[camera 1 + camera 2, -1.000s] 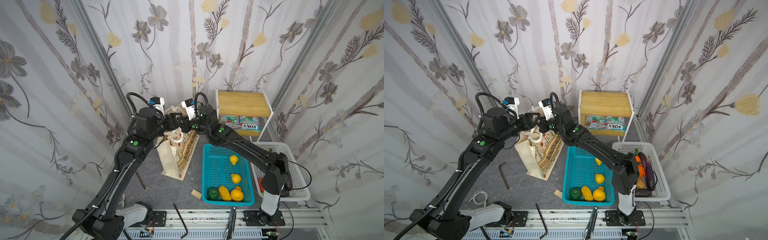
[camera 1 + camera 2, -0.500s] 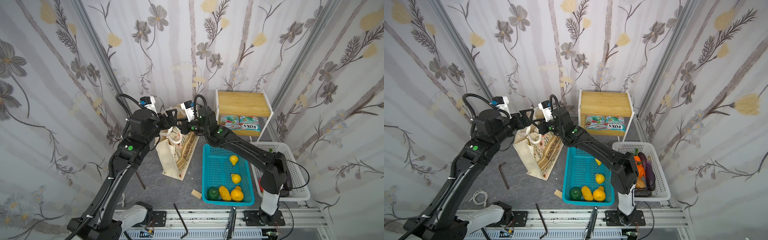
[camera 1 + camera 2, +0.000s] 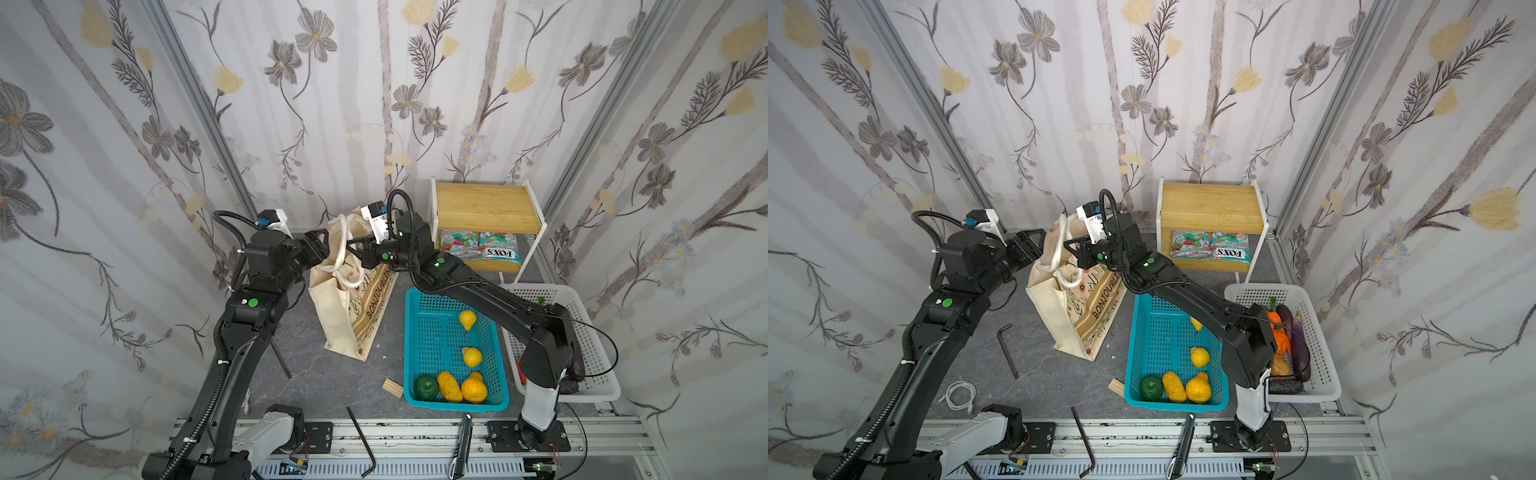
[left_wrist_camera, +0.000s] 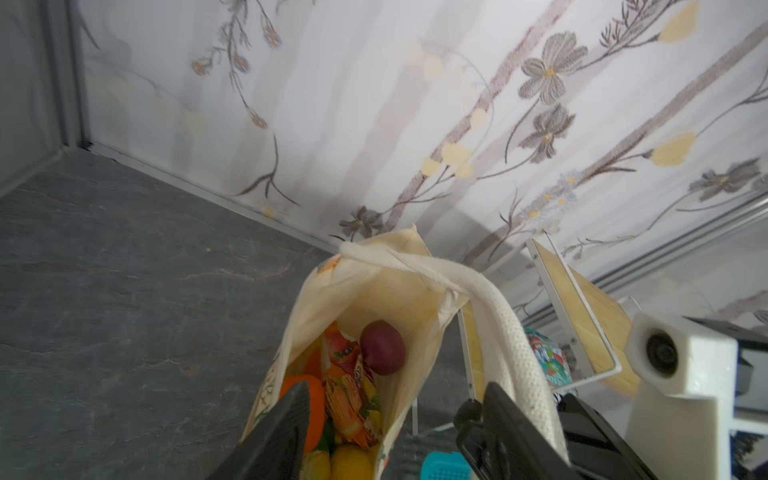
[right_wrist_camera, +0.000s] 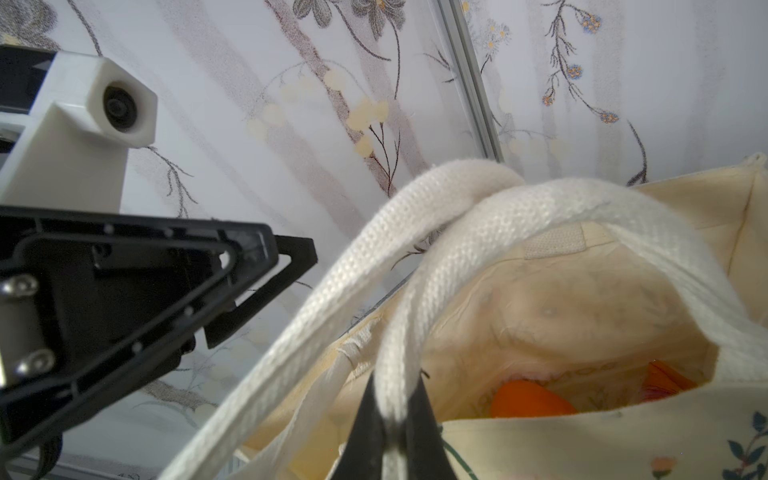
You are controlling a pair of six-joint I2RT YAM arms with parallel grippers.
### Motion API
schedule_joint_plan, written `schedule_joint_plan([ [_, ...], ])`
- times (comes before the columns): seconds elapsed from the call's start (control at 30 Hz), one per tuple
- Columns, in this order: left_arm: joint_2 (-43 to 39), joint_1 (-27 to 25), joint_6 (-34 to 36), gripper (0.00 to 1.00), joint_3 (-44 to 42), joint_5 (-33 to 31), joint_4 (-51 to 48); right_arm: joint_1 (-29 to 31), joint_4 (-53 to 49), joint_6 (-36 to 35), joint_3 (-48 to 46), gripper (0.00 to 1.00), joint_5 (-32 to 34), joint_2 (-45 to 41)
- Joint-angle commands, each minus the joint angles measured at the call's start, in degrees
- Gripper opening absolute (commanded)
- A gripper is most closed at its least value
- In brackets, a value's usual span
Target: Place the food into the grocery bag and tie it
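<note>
finds right claw [image 5: 388, 419] clamped on rope handle [image 5: 415, 299] above bag [image 3: 332, 316]; finds left claw [image 4: 395, 388] open at bag mouth; sees onion [image 4: 382, 347], orange [image 5: 528, 401], packet [image 4: 349, 399] inside.

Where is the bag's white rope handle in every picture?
Top view: the rope handle rises from the grocery bag, left of the wooden shelf.
Top view: the handle tops the bag.
Left wrist: it arches across the bag's open mouth.
Right wrist: it is pinched in the right gripper.
Shared landmark: the bag's cream cloth.
</note>
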Motion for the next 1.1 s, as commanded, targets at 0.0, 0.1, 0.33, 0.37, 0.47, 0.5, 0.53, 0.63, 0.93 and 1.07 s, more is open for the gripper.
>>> schedule_joint_plan([
  [0.0,0.3,0.0,-1.2,0.7,-0.4,8.8,5.3,0.1,-0.7,-0.5,0.2,0.0,0.5,0.5],
  [0.1,0.3,0.0,-1.3,0.72,-1.5,10.4,7.6,0.1,-1.3,-0.7,0.1,0.0,0.5,0.5],
  [0.33,2.9,0.0,-3.1,0.58,-2.2,11.4,7.9,0.7,-1.5,-1.7,0.1,0.0,-0.6,-0.1],
  [0.37,2.7,0.0,-3.3,0.53,-2.4,10.4,7.9,0.6,-1.3,-1.7,0.0,0.0,-0.8,-0.1],
  [0.47,1.6,0.0,-3.0,0.54,-2.5,9.1,8.1,0.7,-1.2,-1.6,-0.2,0.0,-0.6,-0.1],
  [0.5,1.4,0.1,-2.9,0.56,-2.5,8.9,8.1,0.6,-1.2,-1.6,-0.3,0.0,-0.5,-0.1],
  [0.53,1.2,0.1,-2.7,0.57,-2.6,8.9,8.1,0.6,-1.2,-1.6,-0.3,0.0,-0.4,-0.1],
  [0.63,2.5,0.1,-2.4,0.62,-2.5,11.0,8.4,0.9,-0.9,-1.9,-0.3,0.0,-1.2,0.1],
  [0.93,6.1,0.1,-3.9,0.62,-2.1,14.4,11.6,1.7,-1.9,-3.5,0.0,0.0,-2.8,0.2],
  [1.07,7.5,0.1,-4.4,0.57,-2.2,15.5,12.2,1.7,-2.2,-4.1,-0.1,0.0,-3.2,0.2],
])
